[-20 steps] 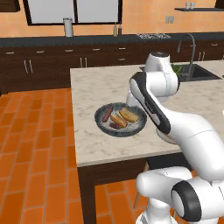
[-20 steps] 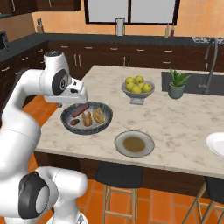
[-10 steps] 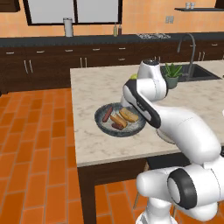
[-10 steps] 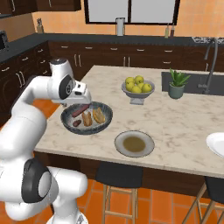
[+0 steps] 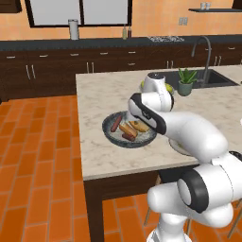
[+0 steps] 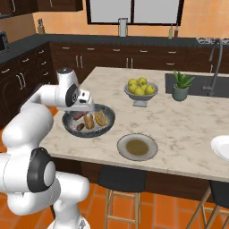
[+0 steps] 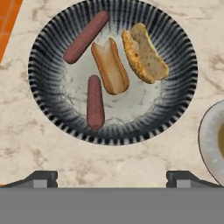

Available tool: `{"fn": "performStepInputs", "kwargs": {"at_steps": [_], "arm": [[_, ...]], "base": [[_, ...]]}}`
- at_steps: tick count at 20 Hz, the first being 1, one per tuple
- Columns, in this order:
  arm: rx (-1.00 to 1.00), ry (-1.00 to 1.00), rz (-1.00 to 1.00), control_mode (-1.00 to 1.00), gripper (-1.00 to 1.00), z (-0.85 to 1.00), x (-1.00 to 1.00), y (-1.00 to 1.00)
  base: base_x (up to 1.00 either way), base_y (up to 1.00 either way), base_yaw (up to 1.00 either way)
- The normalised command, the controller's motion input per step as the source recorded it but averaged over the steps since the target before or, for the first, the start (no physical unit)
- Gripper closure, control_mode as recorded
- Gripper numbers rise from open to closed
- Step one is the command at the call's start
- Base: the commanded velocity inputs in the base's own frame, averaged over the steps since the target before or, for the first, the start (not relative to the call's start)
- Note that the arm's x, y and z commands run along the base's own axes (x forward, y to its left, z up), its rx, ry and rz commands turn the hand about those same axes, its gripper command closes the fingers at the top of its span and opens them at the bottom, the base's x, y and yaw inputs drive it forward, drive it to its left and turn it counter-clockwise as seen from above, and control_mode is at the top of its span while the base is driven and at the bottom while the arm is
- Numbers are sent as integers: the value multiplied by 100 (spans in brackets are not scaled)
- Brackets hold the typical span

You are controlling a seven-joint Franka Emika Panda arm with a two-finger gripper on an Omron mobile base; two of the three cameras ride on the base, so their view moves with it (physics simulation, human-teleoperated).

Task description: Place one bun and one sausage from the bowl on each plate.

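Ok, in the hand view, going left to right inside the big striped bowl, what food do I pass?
Upper reddish-brown sausage and lower reddish-brown sausage, their order unclear → tan split bun → browner crusty bun, all in the dark-rimmed speckled bowl.

**Bowl by the worktop's left edge, plates to its right**

The bowl (image 6: pixel 88 123) sat on the worktop (image 6: pixel 188 129) near its left edge, close to the front. In it lay two sausages (image 7: pixel 95 102) and two buns (image 7: pixel 110 65), the buns toward the right. The nearer plate (image 6: pixel 137 147) lay just right of the bowl at the front edge; the other plate (image 6: pixel 221 146) lay at the far right. The fruit bowl (image 6: pixel 141 91) stood behind them, mid-worktop, the potted plant (image 6: pixel 181 86) to its right beside the sink (image 6: pixel 203 84).
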Motion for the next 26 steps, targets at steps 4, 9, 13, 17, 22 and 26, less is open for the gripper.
{"fn": "performStepInputs", "kwargs": {"at_steps": [4, 9, 13, 17, 22, 26], "arm": [[3, 8, 0, -100, -100, -41, 0, 51], [0, 0, 2, -100, -100, -34, 0, 24], [0, 4, 0, -100, -100, -1, 25, -12], [0, 1, 0, -100, -100, -8, 44, -1], [0, 5, 0, -100, -100, -54, 15, 0], [0, 4, 0, -100, -100, -42, 35, 0]], "base": [[0, 0, 0], [0, 0, 0], [0, 0, 0], [0, 0, 0], [0, 0, 0], [0, 0, 0]]}}
